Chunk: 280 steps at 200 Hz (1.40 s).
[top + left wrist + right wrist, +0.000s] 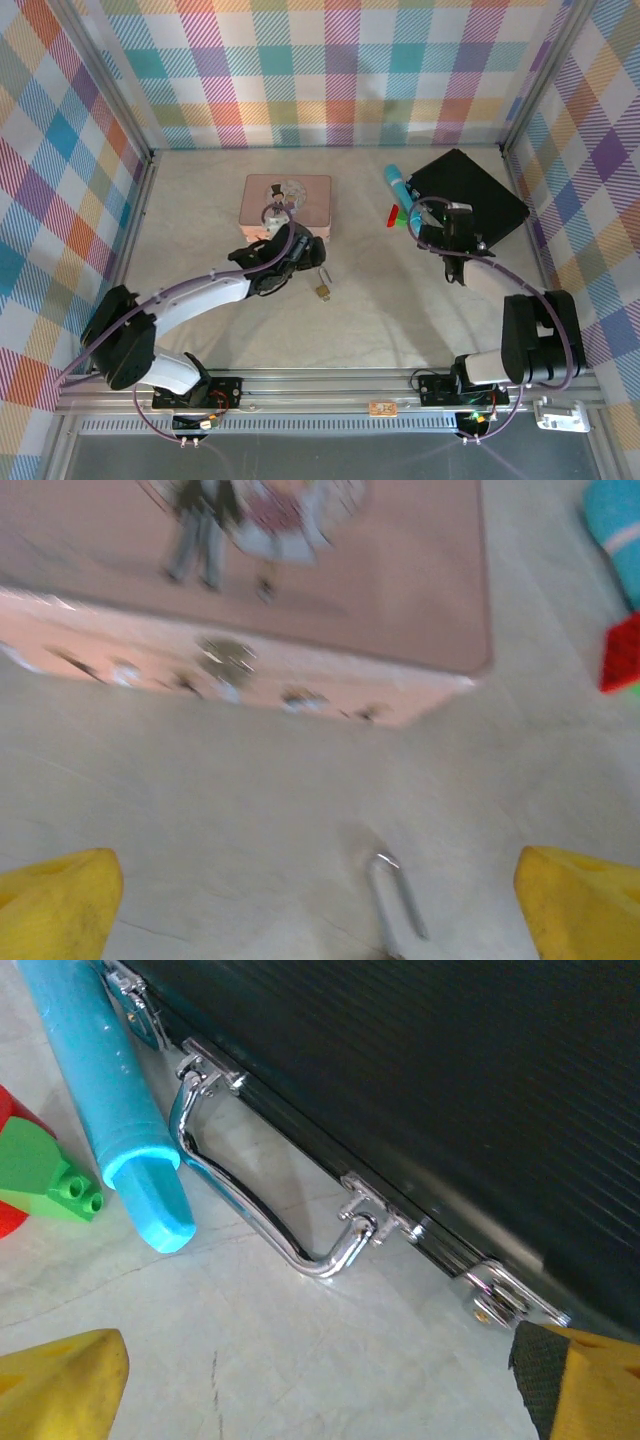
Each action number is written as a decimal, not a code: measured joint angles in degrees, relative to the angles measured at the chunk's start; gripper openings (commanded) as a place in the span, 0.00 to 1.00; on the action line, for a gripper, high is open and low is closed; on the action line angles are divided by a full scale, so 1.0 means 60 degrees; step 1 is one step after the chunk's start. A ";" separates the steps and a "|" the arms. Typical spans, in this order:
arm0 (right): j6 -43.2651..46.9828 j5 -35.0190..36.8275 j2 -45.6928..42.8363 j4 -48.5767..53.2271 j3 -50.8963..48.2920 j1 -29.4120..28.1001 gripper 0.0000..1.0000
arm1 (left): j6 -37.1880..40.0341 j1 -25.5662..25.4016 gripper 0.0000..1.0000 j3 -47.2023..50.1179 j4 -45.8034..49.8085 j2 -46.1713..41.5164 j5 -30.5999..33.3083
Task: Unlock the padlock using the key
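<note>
While left hand (320, 900) hangs wide open, empty, near small brass silver-shackle padlock (323, 291), right hand (320, 1380) gapes empty beside black case (450, 1060).

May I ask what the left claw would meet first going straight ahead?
Probably the padlock, whose silver loop lies just ahead between the left claw's fingers; the pink tin sits beyond, though depth is unclear.

The left hand (320, 908) is spread wide, one yellow finger (58, 905) at each lower corner, well above the pale desk (200, 790). Between them lies the padlock (383, 861), of which just the thin silver loop is visible. Beyond it stands a blurred pink tin (400, 590) with figures on the lid, and a teal tube (615, 525) and a red piece (622, 655) lie at the right edge.
</note>
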<state>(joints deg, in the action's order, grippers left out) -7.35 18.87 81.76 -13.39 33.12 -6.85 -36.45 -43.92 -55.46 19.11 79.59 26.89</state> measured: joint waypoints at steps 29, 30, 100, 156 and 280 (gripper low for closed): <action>0.0576 -0.0488 0.0583 -0.1883 -0.0707 0.0233 0.99 | 0.1078 0.1155 1.00 0.0109 0.0364 -0.0608 0.1009; 0.0586 -0.0503 0.0594 -0.1931 -0.0710 0.0244 0.99 | 0.1089 0.1191 1.00 0.0120 0.0364 -0.0630 0.1027; 0.0801 -0.1840 0.0976 -0.4903 -0.1657 0.0849 0.99 | 0.3107 0.4175 1.00 0.2288 -0.1453 -0.1107 0.2747; 0.0849 -0.2113 0.0976 -0.5370 -0.1665 0.0849 0.99 | 0.5890 0.4466 1.00 0.4911 -0.7071 0.0729 0.2382; 0.0878 -0.2237 0.0976 -0.5482 -0.1665 0.0849 0.99 | 0.6470 0.5785 1.00 0.5821 -1.1956 0.1807 -0.0922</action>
<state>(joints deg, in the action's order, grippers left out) -2.09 5.45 87.61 -46.28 23.14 -1.76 2.37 -9.21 -20.53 -52.62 90.43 21.37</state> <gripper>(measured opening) 0.990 0.997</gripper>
